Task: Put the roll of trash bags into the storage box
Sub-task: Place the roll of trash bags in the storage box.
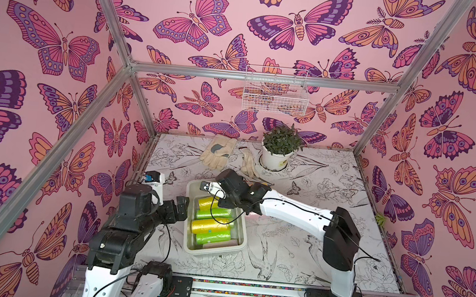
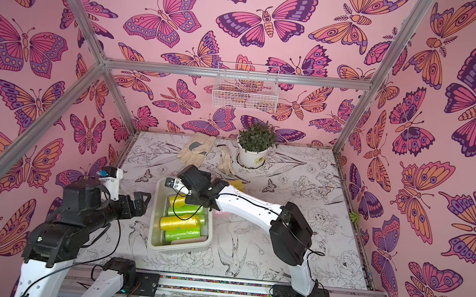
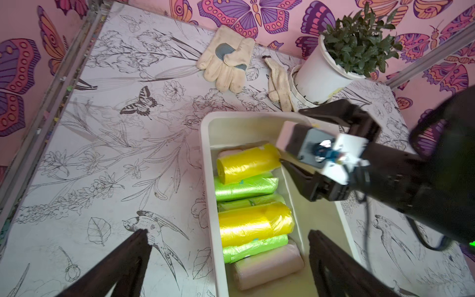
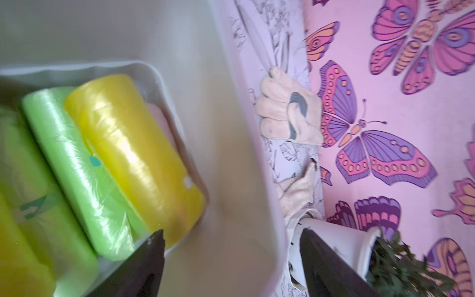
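The off-white storage box (image 1: 187, 242) (image 2: 152, 236) stands on the table between my arms and holds several rolls of trash bags in yellow, green and pale pink. The farthest one is a yellow roll (image 1: 206, 203) (image 3: 246, 162) (image 4: 133, 154), lying loose at the box's far end. Just above that end hangs my right gripper (image 1: 211, 191) (image 3: 290, 136) (image 4: 231, 231), open, with nothing between its fingers; one fingertip (image 4: 154, 239) is close to the roll's end. At the box's left side my left gripper (image 1: 185, 208) (image 3: 228, 232) stands wide open and empty.
Two cream work gloves (image 1: 218, 153) (image 1: 248, 164) and a potted plant in a white pot (image 1: 274, 159) sit at the back of the table. A white wire basket (image 1: 275, 93) hangs on the back wall. A yellow object (image 2: 236, 184) shows partly behind the right arm.
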Robot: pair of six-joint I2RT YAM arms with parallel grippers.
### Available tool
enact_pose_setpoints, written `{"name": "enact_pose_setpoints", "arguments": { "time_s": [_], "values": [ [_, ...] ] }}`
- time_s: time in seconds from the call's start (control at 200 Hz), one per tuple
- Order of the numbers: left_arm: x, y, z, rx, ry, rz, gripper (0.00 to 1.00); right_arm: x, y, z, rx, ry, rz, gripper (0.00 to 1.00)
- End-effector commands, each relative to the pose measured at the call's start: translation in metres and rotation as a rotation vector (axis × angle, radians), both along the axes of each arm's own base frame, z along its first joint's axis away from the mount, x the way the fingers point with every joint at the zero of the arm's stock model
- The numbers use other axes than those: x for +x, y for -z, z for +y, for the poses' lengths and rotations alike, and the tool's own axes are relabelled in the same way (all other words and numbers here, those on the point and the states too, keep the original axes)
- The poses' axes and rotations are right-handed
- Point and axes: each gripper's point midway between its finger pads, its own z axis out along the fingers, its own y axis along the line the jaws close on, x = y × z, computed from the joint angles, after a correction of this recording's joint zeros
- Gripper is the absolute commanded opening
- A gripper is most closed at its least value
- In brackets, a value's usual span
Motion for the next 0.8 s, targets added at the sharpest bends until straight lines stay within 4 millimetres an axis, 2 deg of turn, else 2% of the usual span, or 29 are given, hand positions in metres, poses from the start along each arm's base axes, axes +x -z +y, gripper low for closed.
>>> {"name": "enact_pose_setpoints", "arguments": {
  "time_s": [0.0, 0.105, 0.17, 0.24, 0.255, 0.27, 0.401, 0.531, 0.601, 0.796],
  "values": [
    [-0.004, 0.003, 0.008, 0.013, -0.045, 0.002, 1.00, -0.003, -0.043, -0.007, 0.156, 0.046, 0.001, 0.86],
    [0.000, 0.008, 0.000, -0.001, -0.010, 0.033, 1.00, -0.009, -0.075, -0.022, 0.261, 0.073, -0.020, 0.88],
    [0.005, 0.018, 0.003, 0.006, -0.040, 0.088, 1.00, -0.014, -0.092, -0.035, 0.316, 0.090, -0.033, 0.89],
    [0.010, 0.028, 0.008, 0.023, -0.076, 0.152, 1.00, -0.020, -0.105, -0.051, 0.360, 0.105, -0.046, 0.90],
    [0.011, 0.030, 0.008, 0.026, -0.076, 0.162, 1.00, -0.021, -0.102, -0.052, 0.359, 0.111, -0.042, 0.90],
    [0.012, 0.030, 0.008, 0.025, -0.072, 0.167, 1.00, -0.023, -0.114, -0.060, 0.387, 0.114, -0.053, 0.91],
    [0.013, 0.032, 0.002, 0.014, -0.040, 0.186, 1.00, -0.032, -0.126, -0.094, 0.434, 0.162, -0.075, 0.92],
    [0.008, 0.031, 0.018, 0.050, -0.131, 0.183, 1.00, -0.039, -0.122, -0.135, 0.452, 0.219, -0.099, 0.93],
    [0.006, 0.029, 0.021, 0.053, -0.144, 0.174, 1.00, -0.042, -0.119, -0.159, 0.472, 0.261, -0.108, 0.94],
    [0.005, 0.027, 0.020, 0.049, -0.138, 0.164, 1.00, -0.050, -0.087, -0.217, 0.530, 0.372, -0.062, 0.99]
  ]
}}
